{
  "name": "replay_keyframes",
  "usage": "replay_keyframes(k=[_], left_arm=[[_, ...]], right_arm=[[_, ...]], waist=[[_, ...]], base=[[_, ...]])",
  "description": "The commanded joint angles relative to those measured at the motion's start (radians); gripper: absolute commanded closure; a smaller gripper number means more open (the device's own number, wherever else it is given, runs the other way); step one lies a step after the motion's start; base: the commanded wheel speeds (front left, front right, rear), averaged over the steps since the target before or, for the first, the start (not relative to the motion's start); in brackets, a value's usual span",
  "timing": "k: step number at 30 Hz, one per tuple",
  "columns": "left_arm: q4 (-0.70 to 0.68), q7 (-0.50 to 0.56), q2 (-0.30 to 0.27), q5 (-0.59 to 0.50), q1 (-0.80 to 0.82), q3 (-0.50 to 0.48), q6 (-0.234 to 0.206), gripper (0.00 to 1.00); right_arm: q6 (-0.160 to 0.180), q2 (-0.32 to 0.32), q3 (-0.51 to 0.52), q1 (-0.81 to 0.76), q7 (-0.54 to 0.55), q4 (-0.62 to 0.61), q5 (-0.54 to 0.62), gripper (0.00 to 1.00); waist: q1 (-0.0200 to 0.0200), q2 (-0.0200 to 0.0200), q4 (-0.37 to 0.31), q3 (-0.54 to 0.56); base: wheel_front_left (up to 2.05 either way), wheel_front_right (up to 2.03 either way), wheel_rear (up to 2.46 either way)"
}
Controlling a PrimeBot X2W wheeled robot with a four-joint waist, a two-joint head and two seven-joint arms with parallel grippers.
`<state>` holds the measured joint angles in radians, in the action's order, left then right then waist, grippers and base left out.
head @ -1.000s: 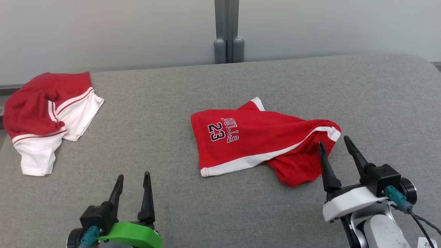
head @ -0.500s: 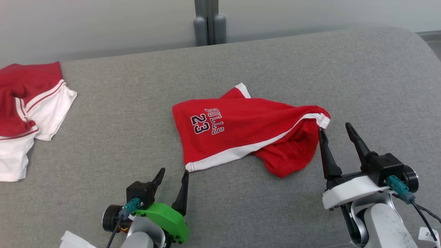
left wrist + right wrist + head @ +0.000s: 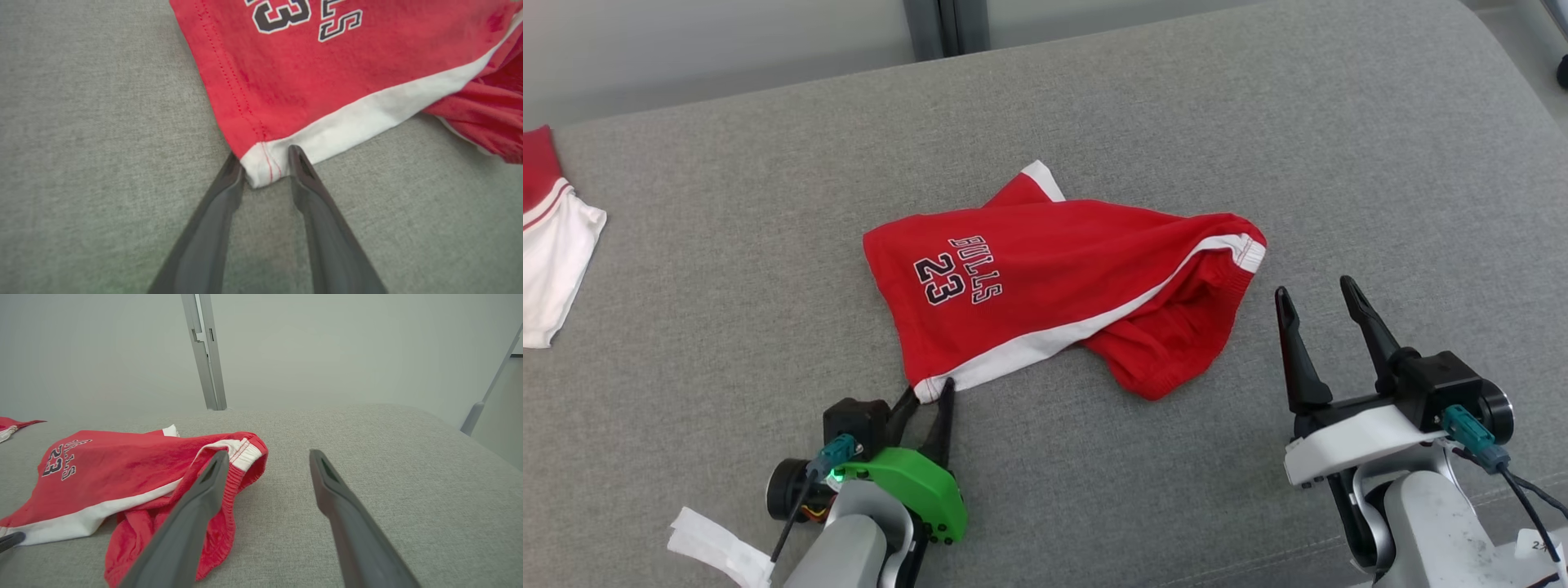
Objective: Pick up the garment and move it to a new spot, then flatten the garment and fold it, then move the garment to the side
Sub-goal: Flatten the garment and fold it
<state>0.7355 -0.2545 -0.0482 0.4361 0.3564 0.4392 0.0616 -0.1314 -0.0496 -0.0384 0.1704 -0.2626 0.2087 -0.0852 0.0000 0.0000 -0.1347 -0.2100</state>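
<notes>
L fingers [image 3: 308, 192] flank shorts [image 3: 1045, 269] corner; R [image 3: 1315, 286] — spread.

A grey padded counter [image 3: 727, 245] lies mostly bare. Red shorts [image 3: 1045, 278] sprawl across its middle, the one bulky obstacle. Wide open fabric lies between them and a second garment [image 3: 556, 245] at the far left edge. More lies to the right, where the right gripper [image 3: 1314, 287] sits apart from them. A grey post [image 3: 943, 24] and a wall [image 3: 727, 41] close off the back.
</notes>
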Motion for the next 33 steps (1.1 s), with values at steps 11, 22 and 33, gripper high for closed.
replay_keyframes(k=[11,22,33], left_arm=[[-0.046,-0.011,-0.004,0.011,0.007,-0.012,-0.014,1.00],[-0.087,-0.011,-0.004,0.001,-0.025,-0.014,-0.014,1.00],[-0.103,-0.010,-0.004,-0.006,-0.048,-0.024,-0.017,1.00]], right_arm=[[0.001,-0.001,0.014,0.075,-0.003,0.097,-0.067,0.00],[0.001,-0.002,-0.096,0.207,-0.003,0.321,-0.144,0.00],[0.001,-0.002,-0.113,0.269,-0.003,0.361,-0.175,0.34]], waist=[[0.0000,0.0000,0.023,-0.012],[0.0000,0.0000,0.047,-0.004],[0.0000,0.0000,0.059,0.009]], base=[[0.00,0.00,0.00],[0.00,0.00,0.00],[0.00,0.00,0.00]])
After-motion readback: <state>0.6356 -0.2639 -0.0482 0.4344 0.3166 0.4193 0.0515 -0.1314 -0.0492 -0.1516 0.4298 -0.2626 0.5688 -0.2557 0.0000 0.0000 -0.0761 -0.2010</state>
